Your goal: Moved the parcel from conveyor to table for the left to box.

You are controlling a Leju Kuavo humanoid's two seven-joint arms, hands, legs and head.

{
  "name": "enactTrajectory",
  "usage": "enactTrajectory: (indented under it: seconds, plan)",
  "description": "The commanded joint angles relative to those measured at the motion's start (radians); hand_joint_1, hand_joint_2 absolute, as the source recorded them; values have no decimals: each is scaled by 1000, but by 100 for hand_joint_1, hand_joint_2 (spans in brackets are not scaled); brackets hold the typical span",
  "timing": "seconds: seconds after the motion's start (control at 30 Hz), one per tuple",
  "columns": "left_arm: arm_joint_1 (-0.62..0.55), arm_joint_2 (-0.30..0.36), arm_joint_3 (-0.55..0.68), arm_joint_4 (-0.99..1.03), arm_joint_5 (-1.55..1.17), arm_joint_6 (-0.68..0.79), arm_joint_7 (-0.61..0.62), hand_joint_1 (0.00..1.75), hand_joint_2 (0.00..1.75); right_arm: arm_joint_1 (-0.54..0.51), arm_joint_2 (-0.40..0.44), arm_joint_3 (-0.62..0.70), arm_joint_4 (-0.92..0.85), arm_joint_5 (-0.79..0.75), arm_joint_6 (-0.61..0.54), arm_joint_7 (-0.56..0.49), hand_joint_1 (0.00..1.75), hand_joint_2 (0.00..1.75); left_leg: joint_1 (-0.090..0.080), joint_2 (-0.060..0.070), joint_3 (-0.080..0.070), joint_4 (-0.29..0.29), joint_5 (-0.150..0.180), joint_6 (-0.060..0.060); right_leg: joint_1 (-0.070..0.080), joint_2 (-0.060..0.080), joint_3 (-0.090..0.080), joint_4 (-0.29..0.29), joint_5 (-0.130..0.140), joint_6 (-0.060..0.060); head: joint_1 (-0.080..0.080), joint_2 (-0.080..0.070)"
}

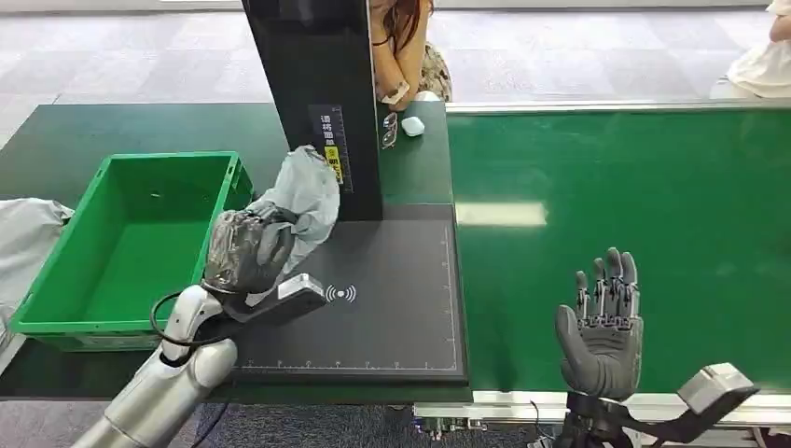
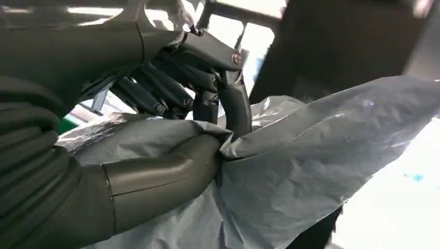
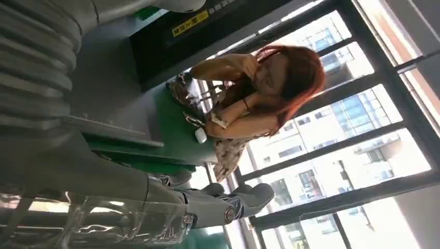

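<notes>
Parcel (image 1: 300, 198), a grey plastic bag, sits clamped in my left robot hand (image 1: 244, 250), raised above the black mat (image 1: 392, 308) on the bench, just beside the green box (image 1: 131, 245). My right robot hand (image 1: 602, 327) hovers over the conveyor (image 1: 634, 187), fingers apart, holding nothing.

One grey parcel (image 1: 303, 191), one green box (image 1: 56, 308), two people (image 1: 403, 47), two hands.

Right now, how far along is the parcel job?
Done: the grey parcel is off the conveyor. In hand: the left hand grips it above the table's black mat, beside the green box. Left: dropping it in. The right hand is open.
</notes>
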Motion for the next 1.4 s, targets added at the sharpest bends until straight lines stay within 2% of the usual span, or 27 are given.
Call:
enactTrajectory:
  seconds: [0.03, 0.07, 0.13, 0.17, 0.23, 0.27, 0.33, 0.37, 0.4, 0.53, 0.67, 0.73, 0.77, 0.8, 0.83, 0.87, 0.9, 0.93, 0.97, 1.0, 1.07, 1.17, 1.27, 1.4]
  plan:
    - [229, -69, 363, -363, 209, 128, -293, 175, 175, 32, 14, -33, 15, -10, -25, -8, 0, 175, 0, 4, 0, -1, -1, 0, 0, 3, -1, -1, 0, 0, 0, 0]
    - [259, -122, 435, -399, 268, 128, -392, 175, 175, 44, 14, -34, 7, -12, -35, -12, 0, 175, 0, 4, 3, -2, -1, 1, 0, 4, 2, -2, 0, 1, 0, 0]
    - [295, -133, 472, -436, 315, 128, -441, 175, 175, 64, 11, -31, -7, -16, -40, -19, 0, 175, 0, 3, 1, -1, -1, 0, 0, 3, 0, -1, 0, 0, 0, 0]
    - [311, -173, 530, -460, 367, 128, -511, 175, 175, 74, 11, -29, -14, -18, -46, -22, 0, 175, 0, 3, 3, -1, -1, 1, 0, 3, 2, -2, -1, 1, 0, 0]
    - [323, -168, 575, -501, 411, 128, -516, 175, 175, 87, 9, -23, -20, -22, -47, -27, 0, 175, 0, 2, 1, 0, -1, 0, 0, 2, 0, -1, -1, 1, 0, 0]
    - [309, -190, 625, -526, 425, 128, -516, 175, 175, 88, 6, -17, -19, -25, -48, -28, 0, 175, 0, 3, 2, -1, -1, 0, 0, 3, 1, -2, -1, 1, 0, 0]
    - [296, -171, 643, -520, 455, 128, -516, 175, 175, 88, 5, -15, -15, -27, -49, -30, 0, 175, 0, 2, 0, 0, -1, 0, 0, 2, 0, -1, 0, 0, 0, 0]
    - [271, -185, 694, -513, 443, 128, -516, 175, 175, 83, 3, -12, -11, -31, -45, -32, 0, 175, 0, 1, 2, -1, -1, 0, 0, 2, 2, -2, 0, 1, 0, 0]
    - [232, -158, 711, -468, 469, 128, -516, 175, 175, 74, 5, -12, -4, -34, -45, -33, 0, 175, 1, 2, 1, -1, -1, 0, 1, 2, 1, -1, 0, 0, 0, 0]
    - [178, -134, 726, -410, 479, 128, -509, 175, 175, 64, 6, -12, 2, -36, -45, -32, 0, 175, 0, 0, 1, -1, 0, 0, 0, 0, 1, -1, 0, 0, 0, 0]
    - [-45, -67, 716, -187, 316, 128, -314, 175, 175, 51, 13, -20, 13, -41, -27, -21, 0, 175, 1, -4, 1, -1, 2, -1, 1, -4, 2, -1, 0, 0, 0, 0]
    - [-148, -33, 674, -29, 131, 128, -143, 175, 175, 44, 19, -17, 13, -35, -13, -14, 0, 175, 1, -7, 1, -1, 3, -1, 1, -7, 3, -2, 0, 0, 0, 0]
    - [-192, -21, 658, 43, 82, 89, -76, 175, 175, 37, 25, -20, 14, -31, -11, -12, 0, 175, 1, -9, 0, -1, 4, -2, 1, -9, 3, -1, 0, -1, 0, 0]
    - [-250, -4, 639, 155, -73, 60, 41, 175, 175, 25, 31, -23, 13, -21, -5, -2, 0, 175, 1, -9, 2, -2, 5, -2, 1, -9, 4, -2, 1, -1, 0, 0]
    - [-293, 0, 629, 230, -110, 20, 84, 175, 175, 18, 33, -25, 12, -13, -4, 4, 0, 175, 1, -9, 1, -1, 5, -2, 1, -9, 3, -1, 1, -1, 0, 0]
    - [-347, 22, 595, 342, -263, -37, 188, 175, 175, 13, 32, -26, 9, 3, -3, 12, 0, 175, 1, -9, 1, -2, 6, -2, 1, -9, 3, -1, 2, -1, 0, 0]
    - [-395, 17, 589, 431, -287, -44, 200, 175, 175, 11, 34, -30, 5, 12, -4, 20, 0, 175, 0, -10, 1, -2, 7, -1, 0, -10, 4, -1, 2, -1, 0, 0]
    - [-444, 33, 551, 533, -359, -140, 266, 175, 175, 12, 31, -31, 4, 20, -2, 25, 0, 175, 0, -10, 1, -1, 7, -2, 0, -10, 3, 0, 3, -2, -1, 0]
    - [-487, 35, 531, 615, -383, -195, 289, 175, 175, 15, 28, -35, 5, 22, 1, 31, 0, 175, 0, -11, 1, -2, 8, -2, 0, -11, 4, -1, 4, -3, 0, 0]
    - [-508, 30, 527, 661, -390, -177, 288, 175, 175, 18, 28, -38, 5, 22, 5, 32, 0, 175, 1, -11, 1, -1, 8, -2, 1, -11, 3, -1, 4, -3, 0, 0]
    - [-597, 46, 462, 844, -435, -319, 339, 175, 175, 20, 30, -46, 24, 19, 32, 47, 0, 175, 1, -10, 1, -1, 9, -2, 1, -10, 3, -1, 5, -2, 0, 0]
    - [-646, 57, 424, 965, -446, -380, 353, 175, 175, 9, 42, -47, 47, 20, 53, 48, 0, 175, 1, -6, 1, -1, 8, -2, 1, -6, 3, -1, 6, -2, 0, 0]
    - [-662, 62, 402, 1042, -446, -449, 357, 175, 175, -8, 54, -49, 55, 28, 57, 54, 0, 175, 1, -3, 2, -2, 8, -3, 1, -3, 2, -1, 6, -2, 0, 0]
    - [-620, 71, 389, 1061, -413, -520, 345, 175, 175, -8, 62, -64, 50, 39, 64, 67, 0, 175, 0, 1, 1, -2, 7, -3, 0, 1, 0, -1, 6, -2, 0, 0]
